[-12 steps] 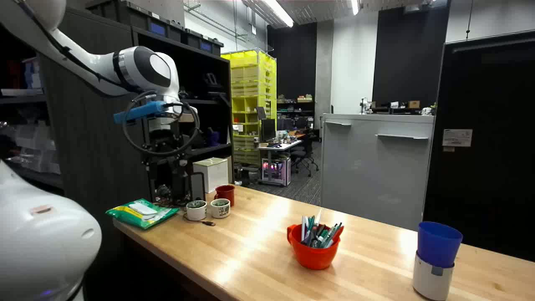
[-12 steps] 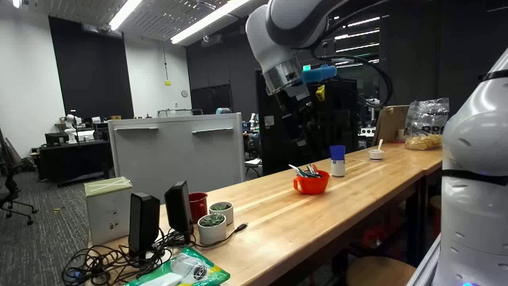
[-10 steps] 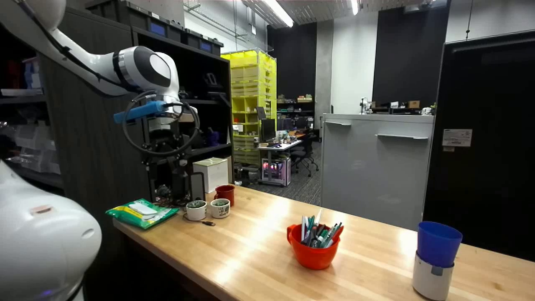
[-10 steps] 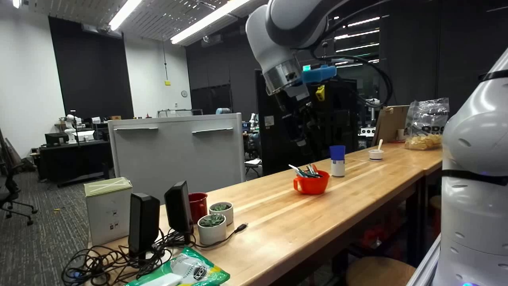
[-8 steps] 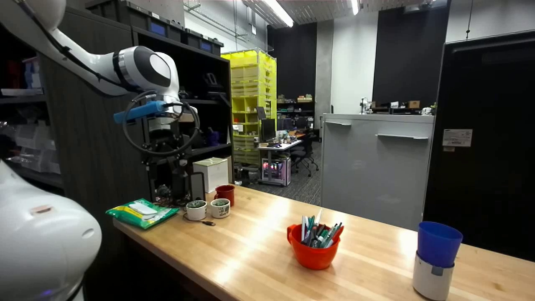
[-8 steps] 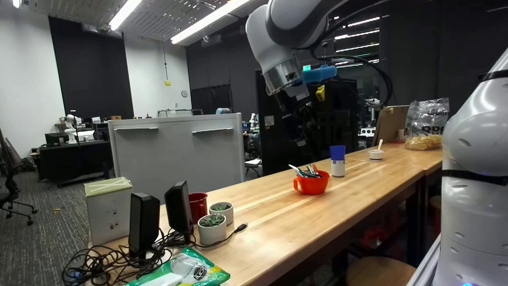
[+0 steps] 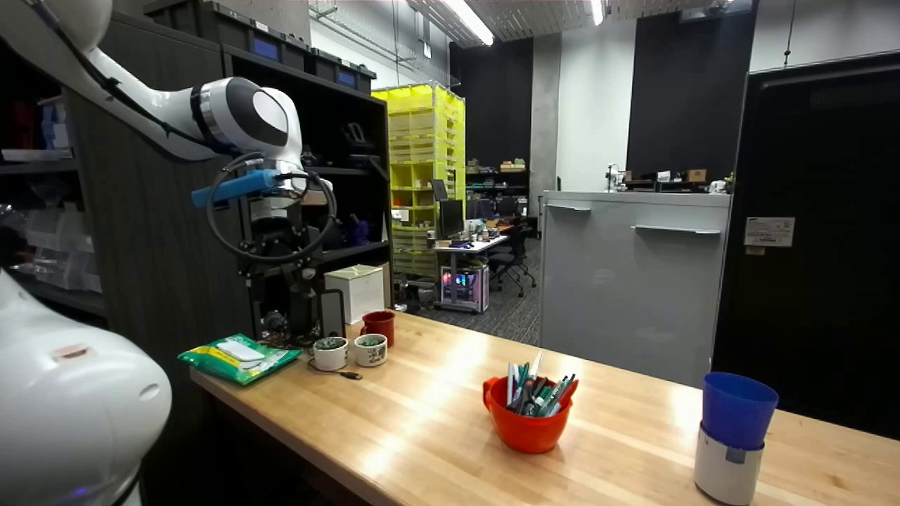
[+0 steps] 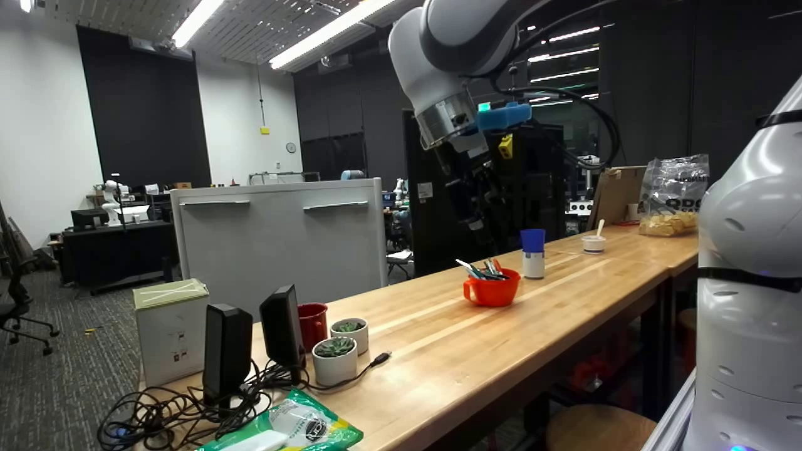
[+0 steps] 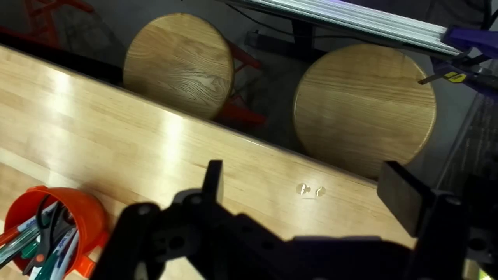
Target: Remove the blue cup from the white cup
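The blue cup (image 7: 738,411) stands upright in the mouth of the white cup (image 7: 728,469), which stands on the wooden table. The lower part of the blue cup is hidden inside it. The stack also shows in an exterior view as the blue cup (image 8: 532,240) above the white cup (image 8: 533,265). Neither cup is in the wrist view. My gripper (image 9: 305,175) is wide open, with only the tabletop seen between its fingers. It hangs above the table, well away from the cups, and shows dark against a dark background in an exterior view (image 8: 484,219).
A red bowl of pens (image 7: 531,430) stands between the gripper's side and the cups. White plant pots (image 7: 330,353), a red mug (image 7: 380,327), a green packet (image 7: 240,358) and black speakers (image 8: 227,351) are at one end. A small tub with a spoon (image 8: 593,244) lies beyond the cups.
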### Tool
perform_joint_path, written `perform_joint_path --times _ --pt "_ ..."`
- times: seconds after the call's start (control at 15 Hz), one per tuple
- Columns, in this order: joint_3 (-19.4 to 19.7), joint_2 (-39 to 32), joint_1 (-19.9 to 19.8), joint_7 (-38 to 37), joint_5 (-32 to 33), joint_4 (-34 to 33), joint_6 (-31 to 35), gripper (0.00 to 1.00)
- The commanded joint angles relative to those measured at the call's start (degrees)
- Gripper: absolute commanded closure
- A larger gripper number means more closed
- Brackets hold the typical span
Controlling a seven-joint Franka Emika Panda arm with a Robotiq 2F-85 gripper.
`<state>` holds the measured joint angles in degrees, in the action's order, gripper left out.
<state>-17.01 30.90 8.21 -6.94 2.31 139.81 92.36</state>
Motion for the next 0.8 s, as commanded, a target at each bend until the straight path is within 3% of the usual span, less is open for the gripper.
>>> perform_joint_path --times 0.0,0.73 --pt "2.24 -0.54 0.65 -0.56 0.84 -0.84 0.07 0.00" --pt "11.16 -4.39 -6.08 0.34 4.46 -6.27 4.09 0.00"
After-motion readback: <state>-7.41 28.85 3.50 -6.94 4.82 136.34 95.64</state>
